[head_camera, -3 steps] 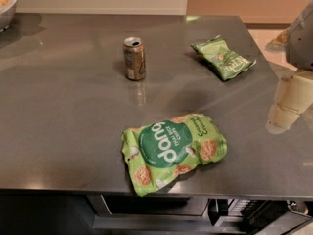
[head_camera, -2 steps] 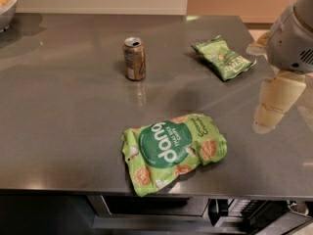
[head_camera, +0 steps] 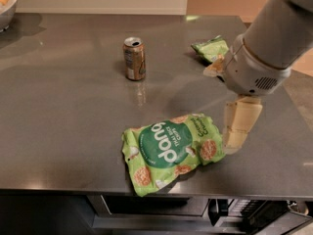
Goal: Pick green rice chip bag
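The end effector has swung in from the right and now sits just beside the green rice chip bag, which lies flat near the front of the worktop. The approach seems nearly complete, and the end effector is wide open.

A soda can stands upright on the grey table, a small green bag to its right, a bowl at far left.

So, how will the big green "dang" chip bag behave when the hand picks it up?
The green rice chip bag looks puffed and crinkled, so it is probably light and floppy and may sag from a pinched edge. Its glossy film could slide on the smooth table if nudged. The hand hangs close beside its right edge in the view.
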`<state>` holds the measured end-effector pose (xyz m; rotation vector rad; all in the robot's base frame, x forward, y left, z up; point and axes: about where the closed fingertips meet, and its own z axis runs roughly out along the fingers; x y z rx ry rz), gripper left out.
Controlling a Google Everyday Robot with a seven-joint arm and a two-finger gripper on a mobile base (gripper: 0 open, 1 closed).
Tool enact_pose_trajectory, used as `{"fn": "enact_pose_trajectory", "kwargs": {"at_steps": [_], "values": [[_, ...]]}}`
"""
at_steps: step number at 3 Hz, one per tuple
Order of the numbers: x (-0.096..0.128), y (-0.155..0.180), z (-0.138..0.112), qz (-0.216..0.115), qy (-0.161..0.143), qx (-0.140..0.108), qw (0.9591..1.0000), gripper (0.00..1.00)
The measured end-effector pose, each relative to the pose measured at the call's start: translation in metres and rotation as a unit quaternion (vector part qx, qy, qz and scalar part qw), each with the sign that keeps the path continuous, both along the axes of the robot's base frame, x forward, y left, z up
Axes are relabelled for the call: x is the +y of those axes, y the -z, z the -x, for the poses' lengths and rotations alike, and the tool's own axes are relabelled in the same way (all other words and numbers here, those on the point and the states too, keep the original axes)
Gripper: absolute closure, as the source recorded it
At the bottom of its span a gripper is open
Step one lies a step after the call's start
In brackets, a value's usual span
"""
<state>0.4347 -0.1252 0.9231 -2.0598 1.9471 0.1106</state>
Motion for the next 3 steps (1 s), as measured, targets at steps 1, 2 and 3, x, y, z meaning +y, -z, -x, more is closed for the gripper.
{"fn": "enact_pose_trajectory", "kwargs": {"at_steps": [1, 2, 3], "values": [[0.028, 0.034, 0.012, 0.001, -0.064, 0.015, 0.9978, 0.00], [0.042, 0.054, 0.014, 0.005, -0.096, 0.024, 0.9950, 0.00], [0.054, 0.072, 0.013, 0.009, -0.124, 0.041, 0.9913, 0.00]]}}
